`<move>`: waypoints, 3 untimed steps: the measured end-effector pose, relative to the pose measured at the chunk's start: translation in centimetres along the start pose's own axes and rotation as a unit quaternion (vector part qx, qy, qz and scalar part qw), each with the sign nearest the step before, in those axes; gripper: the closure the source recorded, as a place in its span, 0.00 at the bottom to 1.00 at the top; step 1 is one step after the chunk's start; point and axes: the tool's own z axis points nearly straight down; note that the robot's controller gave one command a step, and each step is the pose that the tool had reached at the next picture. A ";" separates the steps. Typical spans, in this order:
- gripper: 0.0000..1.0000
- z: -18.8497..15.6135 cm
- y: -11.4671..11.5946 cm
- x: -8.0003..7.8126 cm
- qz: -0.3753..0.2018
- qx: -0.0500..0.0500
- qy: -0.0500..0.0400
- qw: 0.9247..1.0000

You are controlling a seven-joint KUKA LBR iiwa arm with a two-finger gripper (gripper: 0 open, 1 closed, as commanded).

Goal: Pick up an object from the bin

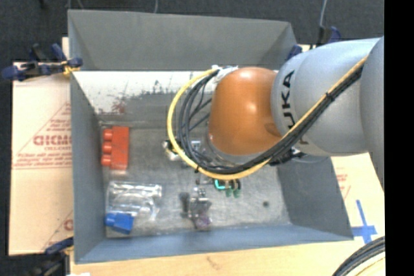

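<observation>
Gripper (pixel 208 181) low in bin (pixel 181 42), under orange cover (pixel 240 110); opening cannot tell. Small dark object (pixel 197 209) just beside, perhaps purple. Risk: off-centre closing nudges it away, or grabs nothing.

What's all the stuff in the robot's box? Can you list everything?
Orange-red plastic building brick: one, orange-red, left side of the bin floor.
Clear crinkly plastic bag: one, see-through, front left, in front of the brick.
Blue plastic cap: one, blue, at the bag's front left end.
Small dark lump: one, dark grey with a purplish end, front middle; too small to tell what it is.
Small green bit: one, green, just below the orange cover; can't tell what.
Grey metal bin: one, grey, holds it all.
Robot arm: one, silver-grey, from the right.
Orange wrist cover: one, orange, over the middle.
Cables: a bundle, black and yellow, looped round the cover.
</observation>
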 end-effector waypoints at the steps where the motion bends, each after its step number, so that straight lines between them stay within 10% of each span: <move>1: 0.00 9.0 10.3 0.9 -0.100 0.000 -0.016 0.995; 2: 0.00 6.4 9.7 0.7 -0.228 0.001 -0.005 0.974; 3: 0.00 6.5 8.5 0.5 -0.135 0.000 -0.003 0.991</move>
